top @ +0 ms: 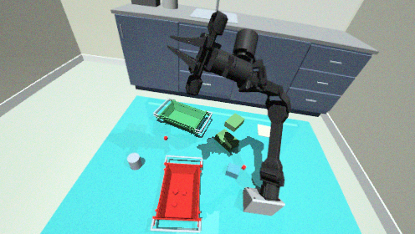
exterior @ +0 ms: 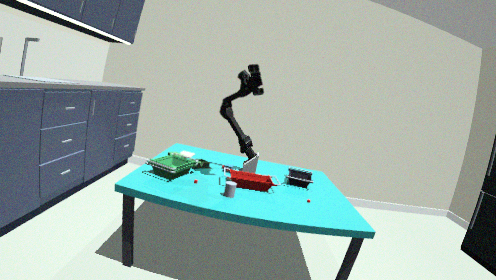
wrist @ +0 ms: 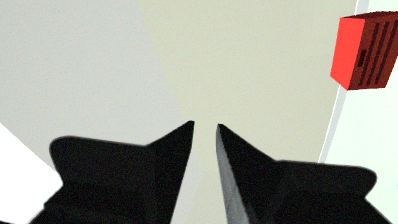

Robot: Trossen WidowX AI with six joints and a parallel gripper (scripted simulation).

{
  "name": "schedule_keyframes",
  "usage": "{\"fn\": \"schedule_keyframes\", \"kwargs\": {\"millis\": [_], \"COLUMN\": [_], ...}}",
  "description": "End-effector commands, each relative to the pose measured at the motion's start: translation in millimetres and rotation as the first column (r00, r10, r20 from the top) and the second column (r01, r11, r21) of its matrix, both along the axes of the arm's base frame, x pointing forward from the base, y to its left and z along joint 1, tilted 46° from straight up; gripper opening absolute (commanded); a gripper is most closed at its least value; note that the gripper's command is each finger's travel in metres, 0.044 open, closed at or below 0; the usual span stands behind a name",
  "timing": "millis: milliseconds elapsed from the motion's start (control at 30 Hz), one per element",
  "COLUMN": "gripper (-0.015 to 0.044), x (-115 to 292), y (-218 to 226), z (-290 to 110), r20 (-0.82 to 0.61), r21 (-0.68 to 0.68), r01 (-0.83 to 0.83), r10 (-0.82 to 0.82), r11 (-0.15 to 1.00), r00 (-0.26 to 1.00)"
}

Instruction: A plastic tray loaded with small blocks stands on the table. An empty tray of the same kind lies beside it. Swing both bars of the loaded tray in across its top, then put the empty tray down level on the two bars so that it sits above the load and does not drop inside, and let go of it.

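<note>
arm [exterior: 235,117] raised, red tray [exterior: 250,179] on table [exterior: 280,210]
</note>
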State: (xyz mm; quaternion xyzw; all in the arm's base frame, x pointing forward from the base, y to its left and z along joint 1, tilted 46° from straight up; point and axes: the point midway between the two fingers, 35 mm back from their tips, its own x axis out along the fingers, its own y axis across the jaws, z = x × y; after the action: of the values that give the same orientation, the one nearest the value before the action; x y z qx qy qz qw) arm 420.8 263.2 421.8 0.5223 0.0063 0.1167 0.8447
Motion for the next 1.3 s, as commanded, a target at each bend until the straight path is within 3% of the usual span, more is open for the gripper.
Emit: {"fn": "schedule_keyframes", "kwargs": {"millis": [0,267,400,567,767,967,1067,1267], "gripper": [0.0081,0.0081,0.0081,0.0081,0.0081,0.0081,0.0081,0.0081], "x": [38.2,71.5,71.9,57.9,21.1,-35.7,-49.7,-49.7], "y": [-44.6,-135.6,-186.6,-253.5,-327.3,-393.1,-406.0,-406.0], "z": [-46.9,-133.1,-172.9,-216.4,-257.0,-283.3,-286.1,-286.1], "r20": [-0.120,-0.309,-0.383,-0.455,-0.513,-0.550,-0.552,-0.552], "r21": [-0.245,-0.657,-0.803,-0.880,-0.809,-0.494,-0.396,-0.396], "r01": [0.123,0.127,0.018,-0.181,-0.505,-0.840,-0.892,-0.892], "r10": [-0.156,-0.419,-0.540,-0.671,-0.779,-0.829,-0.833,-0.833], "r11": [0.962,0.743,0.595,0.439,0.299,0.224,0.217,0.217], "r00": [0.981,0.854,0.750,0.586,0.361,0.102,0.043,0.043]}}
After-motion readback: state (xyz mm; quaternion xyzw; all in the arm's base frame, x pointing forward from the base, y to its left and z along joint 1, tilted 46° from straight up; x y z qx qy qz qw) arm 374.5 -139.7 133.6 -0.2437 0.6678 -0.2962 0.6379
